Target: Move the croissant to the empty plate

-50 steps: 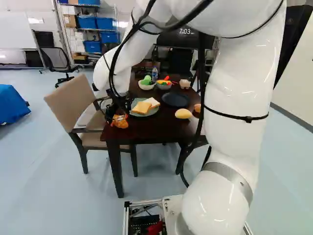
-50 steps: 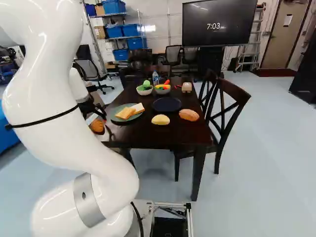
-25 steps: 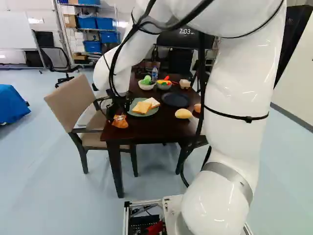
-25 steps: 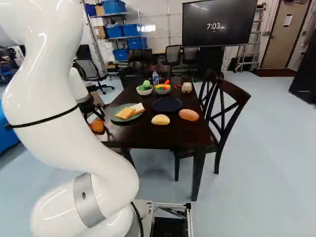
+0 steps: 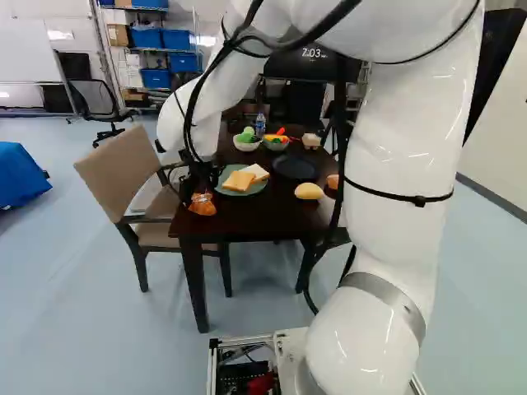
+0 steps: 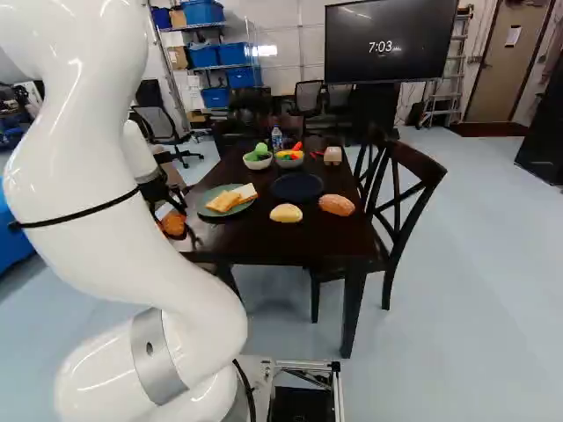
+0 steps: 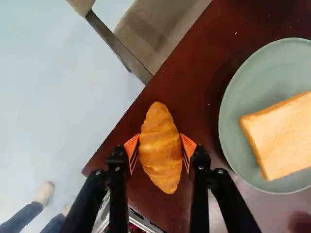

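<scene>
My gripper (image 5: 198,186) is low over the dark table's near left corner in the left base view, at the croissant (image 5: 202,205). Seen from the wrist, the gripper (image 7: 160,147) is shut on the croissant (image 7: 160,158), an orange pad pressing each side of its middle. The croissant's pointed ends stick out beyond the fingers. An empty dark plate (image 6: 297,186) lies farther along the table in the right base view. Whether the croissant touches the tabletop cannot be told.
A green plate (image 7: 232,145) with bread slices (image 7: 284,138) lies beside the gripper. A yellow bun (image 6: 286,214) and a brown loaf (image 6: 337,205) lie nearer than the dark plate; two bowls (image 6: 257,160) stand behind. A chair (image 5: 123,169) adjoins the table's left edge.
The gripper's fingers have come together on the croissant, where they stood wider around it a second ago. Base and arm have barely moved.
</scene>
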Controlling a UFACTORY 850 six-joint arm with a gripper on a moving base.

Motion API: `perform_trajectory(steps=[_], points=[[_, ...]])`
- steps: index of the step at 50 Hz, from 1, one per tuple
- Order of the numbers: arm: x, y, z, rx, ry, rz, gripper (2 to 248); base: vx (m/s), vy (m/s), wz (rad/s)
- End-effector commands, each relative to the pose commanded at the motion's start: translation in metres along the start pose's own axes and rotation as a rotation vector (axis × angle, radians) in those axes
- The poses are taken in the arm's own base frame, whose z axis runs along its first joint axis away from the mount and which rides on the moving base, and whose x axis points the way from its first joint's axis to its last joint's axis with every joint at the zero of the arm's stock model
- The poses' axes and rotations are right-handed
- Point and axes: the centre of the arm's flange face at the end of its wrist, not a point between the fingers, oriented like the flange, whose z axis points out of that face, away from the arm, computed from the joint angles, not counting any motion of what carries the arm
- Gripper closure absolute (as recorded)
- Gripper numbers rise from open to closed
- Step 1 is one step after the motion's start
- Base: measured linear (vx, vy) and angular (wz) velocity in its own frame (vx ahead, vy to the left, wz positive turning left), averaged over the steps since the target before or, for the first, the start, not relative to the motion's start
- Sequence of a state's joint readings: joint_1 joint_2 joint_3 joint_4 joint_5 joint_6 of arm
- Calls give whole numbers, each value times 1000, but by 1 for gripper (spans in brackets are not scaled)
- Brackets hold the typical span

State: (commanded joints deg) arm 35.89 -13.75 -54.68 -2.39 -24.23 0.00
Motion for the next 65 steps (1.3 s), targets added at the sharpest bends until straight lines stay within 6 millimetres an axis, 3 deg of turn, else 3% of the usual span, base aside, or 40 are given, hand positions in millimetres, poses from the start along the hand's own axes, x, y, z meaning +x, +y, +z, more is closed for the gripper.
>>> perform_trajectory(steps=[25, 65], points=[[-6, 6, -36, -6, 62, 12, 120, 0, 0, 0], [-4, 48, -89, -40, 130, 93, 120, 0, 0, 0]])
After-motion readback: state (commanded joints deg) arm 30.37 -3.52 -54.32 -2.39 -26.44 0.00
